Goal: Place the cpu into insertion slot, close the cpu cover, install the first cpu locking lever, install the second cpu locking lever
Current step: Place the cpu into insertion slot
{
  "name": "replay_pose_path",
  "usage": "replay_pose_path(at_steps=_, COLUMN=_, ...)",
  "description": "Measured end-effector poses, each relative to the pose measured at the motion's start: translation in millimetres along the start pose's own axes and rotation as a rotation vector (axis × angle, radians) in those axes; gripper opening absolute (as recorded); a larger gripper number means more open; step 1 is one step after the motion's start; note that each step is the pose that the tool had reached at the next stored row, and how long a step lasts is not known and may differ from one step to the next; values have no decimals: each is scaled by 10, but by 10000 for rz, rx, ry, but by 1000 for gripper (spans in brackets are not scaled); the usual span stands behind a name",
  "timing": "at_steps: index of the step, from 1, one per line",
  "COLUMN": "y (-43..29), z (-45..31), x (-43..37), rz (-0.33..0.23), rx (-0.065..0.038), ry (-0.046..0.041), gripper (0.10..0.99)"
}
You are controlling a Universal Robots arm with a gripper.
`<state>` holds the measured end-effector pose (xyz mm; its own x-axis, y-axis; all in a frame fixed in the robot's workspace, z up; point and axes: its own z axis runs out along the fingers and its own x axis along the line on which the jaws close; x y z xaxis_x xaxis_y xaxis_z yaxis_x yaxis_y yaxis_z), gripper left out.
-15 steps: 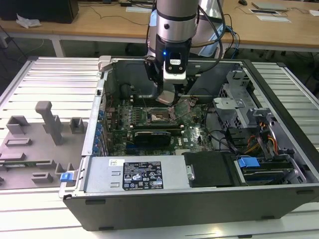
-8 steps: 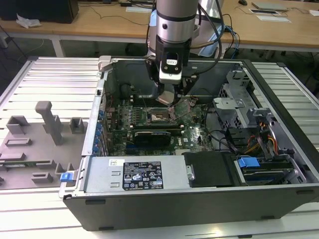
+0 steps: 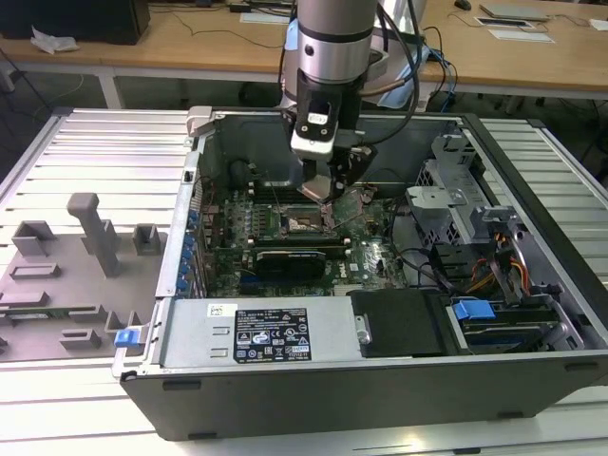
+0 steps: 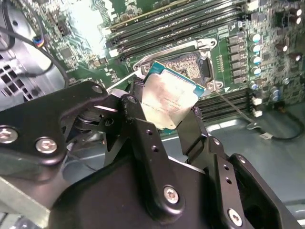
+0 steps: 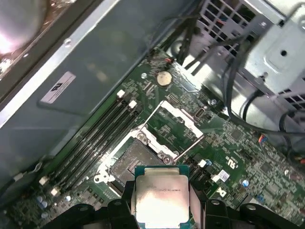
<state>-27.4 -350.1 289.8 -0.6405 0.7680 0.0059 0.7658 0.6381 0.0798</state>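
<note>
Open computer case (image 3: 332,399) — gripper (image 4: 163,110) pinches cpu (image 4: 171,100), dull silver square — near insertion slot (image 5: 136,163).

We are looking at what appears to be a robotics lab or electronics workshop. In the centre of the exterior view, an open desktop computer case (image 3: 380,394) is lying on a ribbed aluminium worktable (image 3: 104,142). A robot arm (image 3: 332,47) is hanging over its green motherboard (image 3: 375,256). At the left of the frame, grey fixture blocks (image 3: 95,233) are sitting on the table. Along the top edge, wooden desks (image 3: 190,47) are standing, one carrying papers (image 3: 518,35).
</note>
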Motion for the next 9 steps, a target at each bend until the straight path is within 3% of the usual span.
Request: replay_pose_path(at_steps=9, y=-2, z=29, x=0, rz=2002, rx=-11, ry=-161, gripper=537)
